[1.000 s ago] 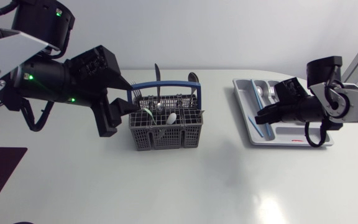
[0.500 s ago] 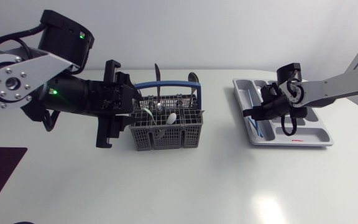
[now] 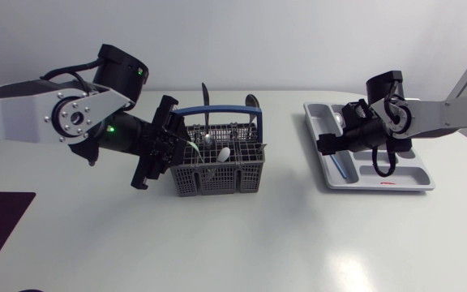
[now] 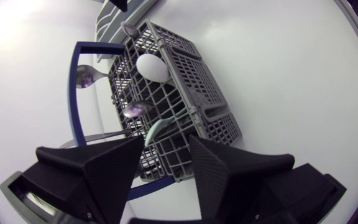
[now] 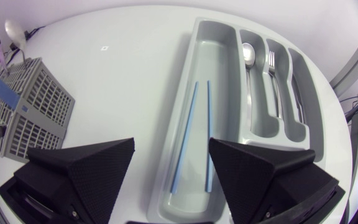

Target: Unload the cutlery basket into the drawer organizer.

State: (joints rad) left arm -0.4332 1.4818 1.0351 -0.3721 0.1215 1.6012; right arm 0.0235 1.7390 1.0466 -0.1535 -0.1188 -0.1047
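Though open, left claw [image 4: 166, 140] nearer basket [image 3: 217, 169].

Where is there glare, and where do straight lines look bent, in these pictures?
Head view: soft glare on the table, lower right. Right wrist view: the drawer organizer has bowed walls. Left wrist view: the cutlery basket curves too.

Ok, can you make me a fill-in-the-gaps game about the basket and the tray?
The cutlery basket has a handle coloured ____.
There are ____ chopsticks lying in the drawer organizer.
The left gripper is by the basket with its fingers ____.
Missing words: blue; two; open.
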